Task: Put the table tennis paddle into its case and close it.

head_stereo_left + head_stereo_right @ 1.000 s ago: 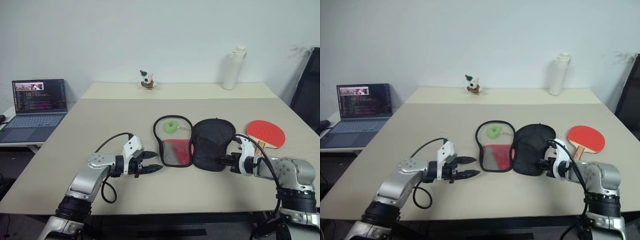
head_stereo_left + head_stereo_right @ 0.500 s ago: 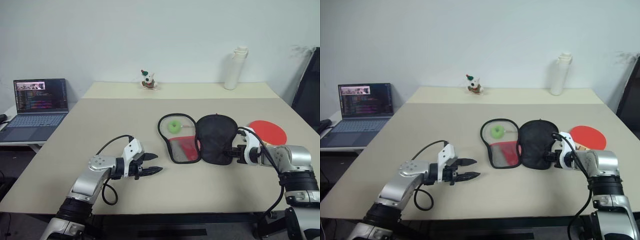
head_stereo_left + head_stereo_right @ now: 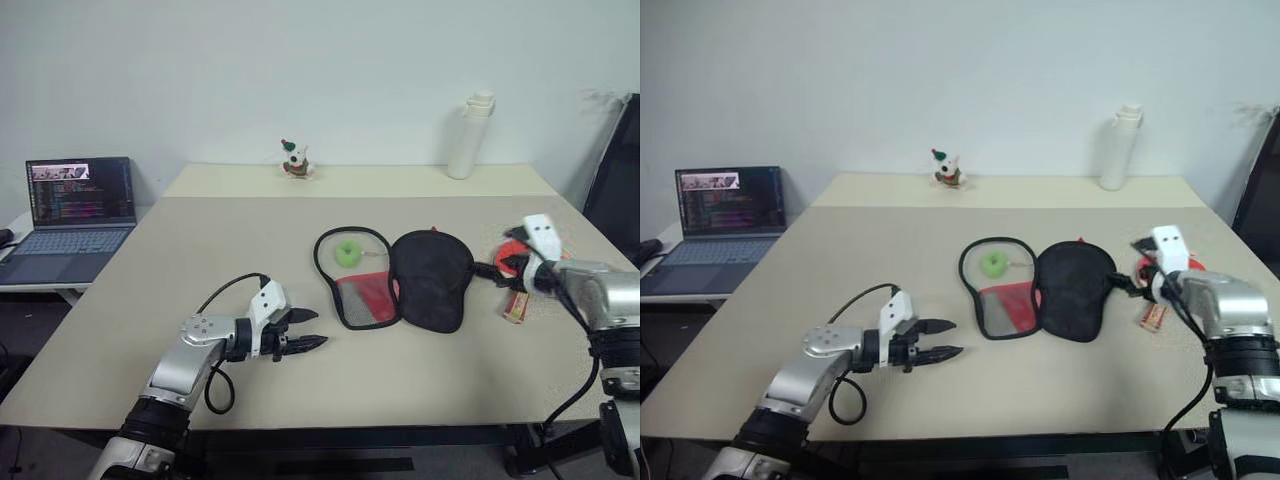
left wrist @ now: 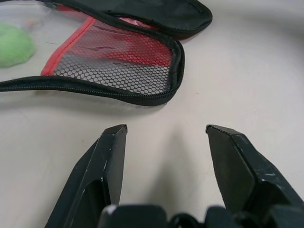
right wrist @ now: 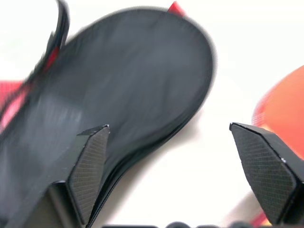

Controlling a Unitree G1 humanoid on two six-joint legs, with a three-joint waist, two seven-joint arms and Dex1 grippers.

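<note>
Beige table with a paler strip along its far edge, set against a plain white wall. A laptop, screen lit, sits on a lower side desk off the robot's left. At the far edge stand a small figurine and a white bottle; a dark chair shows at the right margin.

The case lies open and flat mid-table: mesh-and-red half nearer the left gripper, black half nearer the right. A green ball rests on the mesh half's clear upper part.

Left gripper low over the table, fingers apart and holding nothing, tips pointing at the mesh half's zip rim, just short of it; bare tabletop between.

Right gripper raised beside the black half's outer edge, fingers spread wide, nothing between them. The table tennis paddle lies on the table just beyond that gripper, partly hidden by it, red face and pale handle showing, apart from the case.
</note>
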